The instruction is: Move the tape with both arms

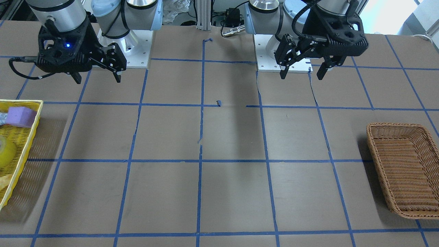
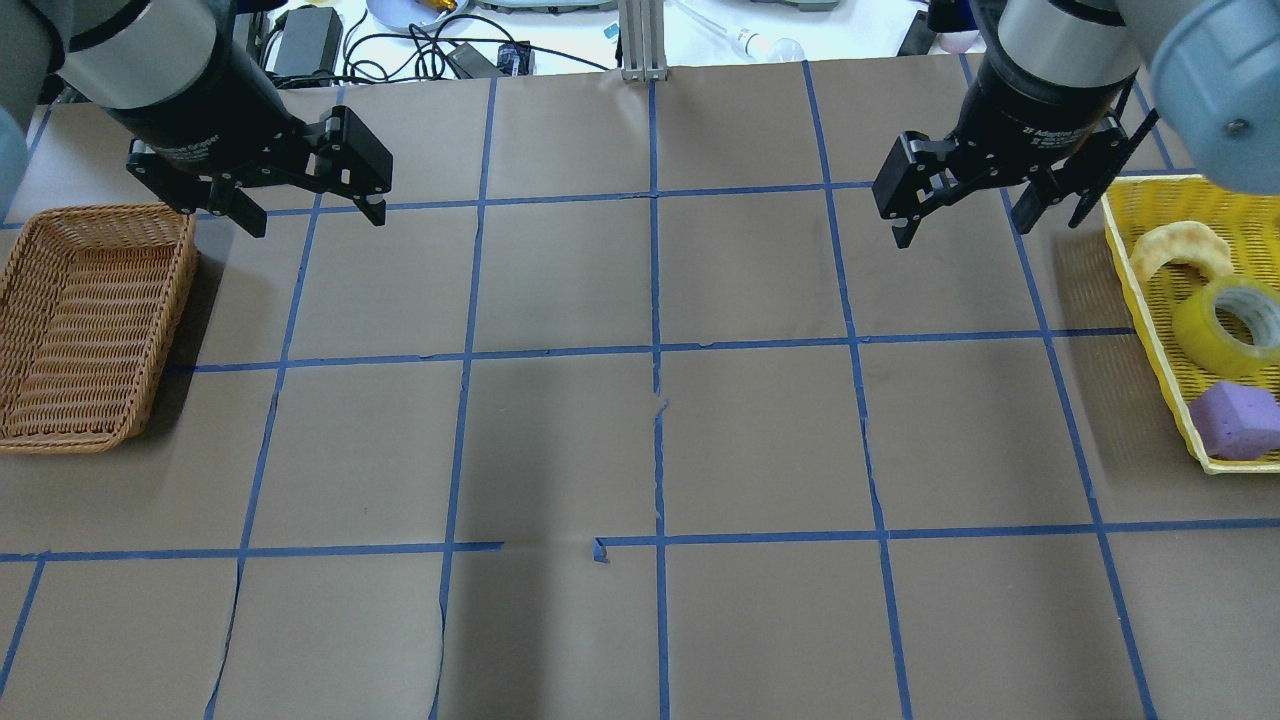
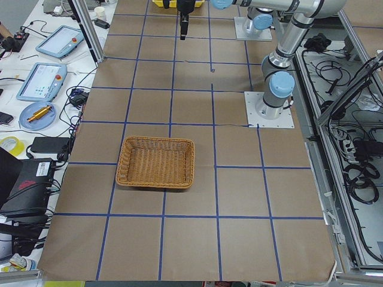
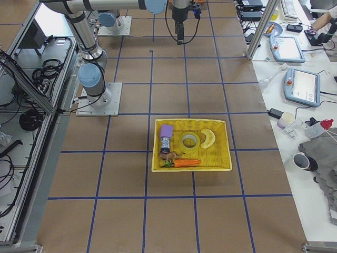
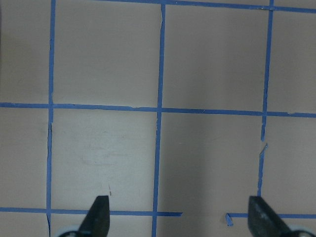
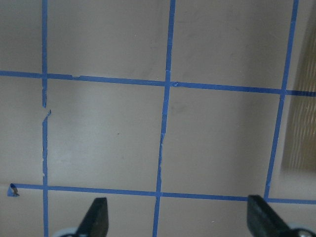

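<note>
1. The right gripper [image 2: 975,225], upper right of the overhead view, hangs empty with its jaws wide. The left gripper [image 2: 315,205], upper left, is the same.
2. The tape [image 2: 1205,325] sits in the yellow basket [image 2: 1140,290] at the right edge, just beside a purple block [image 2: 1235,420].
3. The right gripper is best brought straight down, one finger inside the core, clear of the block.

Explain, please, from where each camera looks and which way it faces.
Front-facing: across the table, facing the robot; left end effector at view's right, right end effector opposite.
Overhead: behind the robot, looking down forward; both end effectors.
Exterior left: table's left end; wicker basket, left arm near.
Exterior right: opposite end; yellow basket with tape, right arm near.
Left wrist: straight down; own fingertips.
Right wrist: same; own fingertips.
Front-facing and overhead share both baskets, mirrored.
</note>
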Controlling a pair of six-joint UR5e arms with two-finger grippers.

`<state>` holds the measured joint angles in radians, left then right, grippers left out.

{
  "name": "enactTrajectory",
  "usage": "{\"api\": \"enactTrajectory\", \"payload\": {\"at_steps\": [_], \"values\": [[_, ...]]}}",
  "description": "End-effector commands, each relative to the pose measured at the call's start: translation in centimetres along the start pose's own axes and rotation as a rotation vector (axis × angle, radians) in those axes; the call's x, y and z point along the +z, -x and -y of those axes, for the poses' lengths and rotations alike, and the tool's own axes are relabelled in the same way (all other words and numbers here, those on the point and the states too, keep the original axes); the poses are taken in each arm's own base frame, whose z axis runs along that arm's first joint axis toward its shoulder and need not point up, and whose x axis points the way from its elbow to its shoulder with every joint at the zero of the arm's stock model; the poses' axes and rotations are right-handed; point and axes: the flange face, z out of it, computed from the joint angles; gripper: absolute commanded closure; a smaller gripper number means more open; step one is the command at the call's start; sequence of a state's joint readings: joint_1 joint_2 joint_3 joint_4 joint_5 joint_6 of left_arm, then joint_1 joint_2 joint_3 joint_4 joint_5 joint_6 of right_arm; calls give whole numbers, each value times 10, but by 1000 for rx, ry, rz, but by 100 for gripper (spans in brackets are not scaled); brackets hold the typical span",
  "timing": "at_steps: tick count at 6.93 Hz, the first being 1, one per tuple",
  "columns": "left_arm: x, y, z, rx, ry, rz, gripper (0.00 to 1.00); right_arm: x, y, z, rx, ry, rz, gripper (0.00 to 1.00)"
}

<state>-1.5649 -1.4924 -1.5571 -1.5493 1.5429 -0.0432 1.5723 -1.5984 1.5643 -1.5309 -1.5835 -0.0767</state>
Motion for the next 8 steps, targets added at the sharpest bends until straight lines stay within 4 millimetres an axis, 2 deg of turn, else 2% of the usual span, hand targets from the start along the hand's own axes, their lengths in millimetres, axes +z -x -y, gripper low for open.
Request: {"api": "enactTrajectory", "payload": {"at_steps": [1,3,4,8], "values": [[-1,3,1,-6,-2,-1,0,1,0,0,0,2,-1,0],[-1,6,2,-12,-2,0,0,-3,0,0,0,-4,-3,0],[-1,6,2,-12,-2,0,0,-22,-2,-10,4,-43,-9,0],[-2,6,1,-12,-5,2,0,-12,2,-12,10,-22,-7,0]]}}
